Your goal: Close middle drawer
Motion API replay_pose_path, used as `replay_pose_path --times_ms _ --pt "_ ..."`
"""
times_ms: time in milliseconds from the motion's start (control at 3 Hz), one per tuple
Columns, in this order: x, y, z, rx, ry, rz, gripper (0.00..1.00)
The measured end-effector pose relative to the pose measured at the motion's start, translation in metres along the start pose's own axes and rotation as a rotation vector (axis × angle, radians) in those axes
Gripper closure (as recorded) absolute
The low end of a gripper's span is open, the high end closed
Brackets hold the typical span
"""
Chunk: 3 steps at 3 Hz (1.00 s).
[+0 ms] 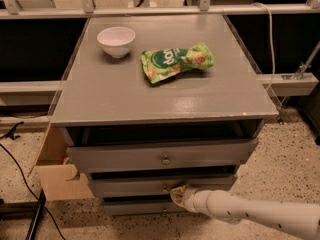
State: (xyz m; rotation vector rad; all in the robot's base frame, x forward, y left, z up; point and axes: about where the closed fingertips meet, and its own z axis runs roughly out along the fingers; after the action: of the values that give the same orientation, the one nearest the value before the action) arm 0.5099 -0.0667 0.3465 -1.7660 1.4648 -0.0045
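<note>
The grey cabinet (pixel 165 91) has three drawer fronts, each with a small brass knob. The middle drawer (pixel 130 186) sticks out a little from the cabinet, under the wider top drawer (pixel 120 157), which also stands slightly out. My gripper (pixel 176 194) is at the end of the white arm (pixel 250 213) that comes in from the lower right. It rests against the middle drawer's front, just right of and below its knob (pixel 165 188). The narrow bottom drawer (pixel 135 208) shows just below the gripper.
A white bowl (pixel 116 40) and a green snack bag (pixel 176 61) lie on the cabinet top. A cardboard box (pixel 55 171) stands at the cabinet's left. A black cable (pixel 20 174) runs over the speckled floor at left. Rails and a white cable are behind.
</note>
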Motion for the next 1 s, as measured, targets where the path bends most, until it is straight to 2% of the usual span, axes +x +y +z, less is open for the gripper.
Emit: replay_pose_path --times_ms 333,1000 --pt "-0.001 0.002 -0.001 0.0 0.0 0.0 1.0" --pt "-0.011 0.023 -0.032 -0.106 -0.028 0.092 1.0"
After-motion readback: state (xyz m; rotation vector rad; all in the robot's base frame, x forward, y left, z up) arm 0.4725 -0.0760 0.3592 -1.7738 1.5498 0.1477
